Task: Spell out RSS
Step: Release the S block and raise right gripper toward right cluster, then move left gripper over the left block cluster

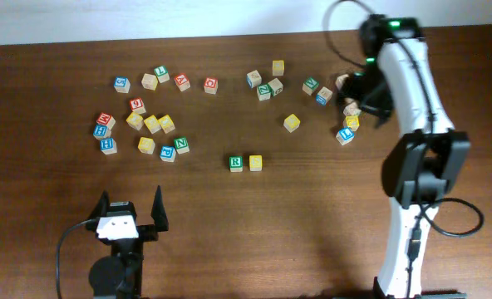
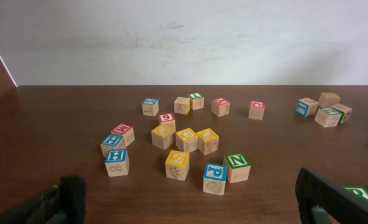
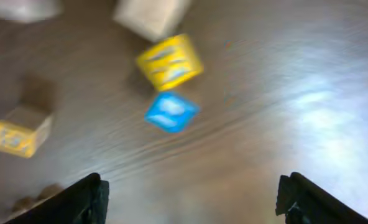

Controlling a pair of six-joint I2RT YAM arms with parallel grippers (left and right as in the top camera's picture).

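Note:
The green R cube (image 1: 236, 162) sits mid-table with a yellow-faced cube (image 1: 255, 162) just to its right. My right gripper (image 1: 356, 100) hovers at the far right over a small cluster of cubes. In the blurred right wrist view its jaws (image 3: 193, 186) stand wide open with nothing between them. Ahead of them lie a yellow cube (image 3: 170, 61) and a blue cube (image 3: 171, 112); their letters are unreadable. My left gripper (image 1: 130, 214) rests open near the front edge, empty in its wrist view (image 2: 190, 193).
Many loose letter cubes lie across the back: a group at the left with a green N cube (image 2: 237, 163) and several yellow ones (image 2: 186, 138), and another group at the right (image 1: 267, 87). A lone yellow cube (image 1: 292, 123) lies between them.

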